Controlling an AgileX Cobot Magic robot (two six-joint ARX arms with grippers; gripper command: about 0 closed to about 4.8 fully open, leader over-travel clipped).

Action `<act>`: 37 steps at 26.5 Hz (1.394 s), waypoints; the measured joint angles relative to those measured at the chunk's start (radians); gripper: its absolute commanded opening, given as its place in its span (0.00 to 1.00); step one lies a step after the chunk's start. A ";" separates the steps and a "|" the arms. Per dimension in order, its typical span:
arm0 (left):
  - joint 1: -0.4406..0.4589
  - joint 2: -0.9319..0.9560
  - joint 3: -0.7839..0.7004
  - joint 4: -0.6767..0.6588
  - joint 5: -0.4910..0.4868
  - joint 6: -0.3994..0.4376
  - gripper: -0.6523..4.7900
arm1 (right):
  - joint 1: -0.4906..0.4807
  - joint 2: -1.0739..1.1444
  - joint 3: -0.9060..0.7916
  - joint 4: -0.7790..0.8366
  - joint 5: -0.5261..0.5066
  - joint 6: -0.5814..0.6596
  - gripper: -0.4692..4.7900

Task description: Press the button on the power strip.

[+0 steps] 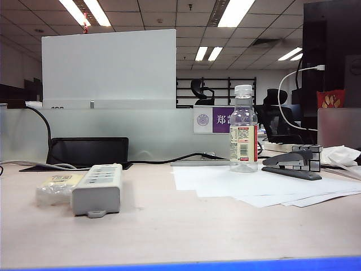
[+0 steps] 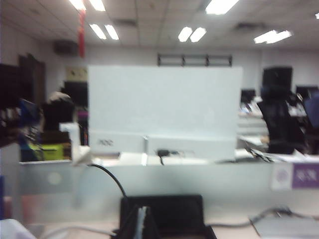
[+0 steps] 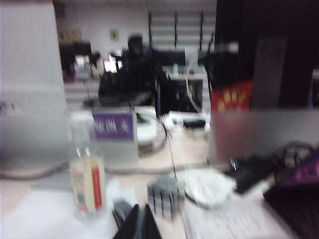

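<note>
Both tools show only as dark tips at the bottom edge of their wrist views. Left tool (image 2: 143, 224): two dark fingers close together, a thin pale sliver between them, nothing held that I can make out; most of it cut off by the frame. Right tool (image 3: 140, 223): dark wedge, fingers pressed together or nearly so, picture badly blurred, no object in it. Neither arm appears in the exterior view.

Power strip (image 1: 97, 188) lies on the table (image 1: 186, 226), on the left of the exterior view, long axis running away from the camera, small tab at its near end. Rows of dark sockets on top; the button itself too small to pick out. Grey cord (image 1: 34, 164) trails off left behind it. Just beside it on the left, a clear-wrapped yellowish packet (image 1: 56, 187), touching or nearly touching, cannot tell which.

Right side of the table: loose white paper sheets (image 1: 254, 186), fanned. Plastic bottle (image 1: 243, 131) standing upright at their far edge, contents unclear. Dark stapler (image 1: 290, 165) lying on the paper, just right of the bottle. Crumpled white tissue (image 1: 341, 154) further right, partly cut off.

Black tray-like thing (image 1: 87, 151) behind the strip, against the frosted partition (image 1: 152, 132). Right wrist view also shows a small grey cube (image 3: 166, 195), detail lost to blur.
</note>
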 measured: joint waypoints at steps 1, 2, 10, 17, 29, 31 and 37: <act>0.000 0.047 0.031 -0.017 0.035 0.003 0.11 | 0.000 0.001 0.027 -0.001 -0.011 0.010 0.09; 0.000 0.088 0.051 -0.018 0.070 0.003 0.11 | 0.000 0.003 0.042 -0.002 -0.012 0.021 0.09; 0.000 0.828 0.411 -0.021 0.513 -0.191 0.11 | 0.005 0.232 0.119 0.066 -0.148 0.122 0.09; -0.001 1.207 0.643 -0.169 0.653 -0.195 0.11 | 0.005 0.441 0.186 0.018 -0.301 0.125 0.09; -0.080 1.430 0.645 -0.223 0.661 -0.060 0.11 | 0.008 0.626 0.226 0.001 -0.418 0.141 0.09; -0.139 1.458 0.645 -0.219 0.624 -0.035 0.11 | 0.022 0.636 0.226 -0.011 -0.426 0.141 0.09; -0.213 1.524 0.645 -0.217 0.449 0.010 0.11 | 0.055 0.649 0.226 -0.059 -0.430 0.135 0.09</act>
